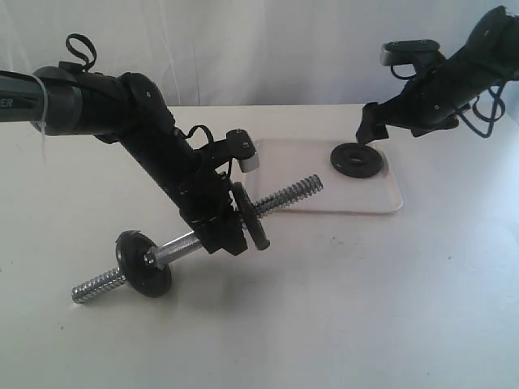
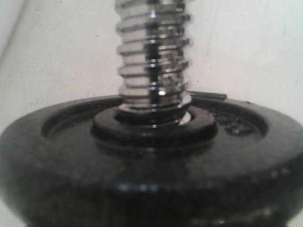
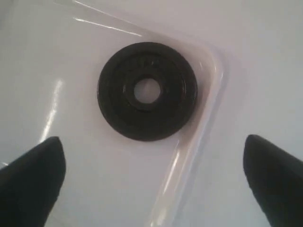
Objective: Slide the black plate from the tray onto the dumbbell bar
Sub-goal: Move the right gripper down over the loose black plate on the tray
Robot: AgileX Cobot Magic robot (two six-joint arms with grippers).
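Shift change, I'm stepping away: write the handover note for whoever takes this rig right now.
Left tool: shut on the dumbbell bar at its smooth middle, holding it tilted with a bare threaded end toward the tray.
Right tool: open, hovering over the black plate, not touching it.
The black plate lies flat near a corner of the tray.
Done: bar gripped and presented.
Left: grasp the plate, lift it, slide it onto the threaded end.

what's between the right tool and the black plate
Only empty air separates right tool from flat round black plate, in right wrist view.
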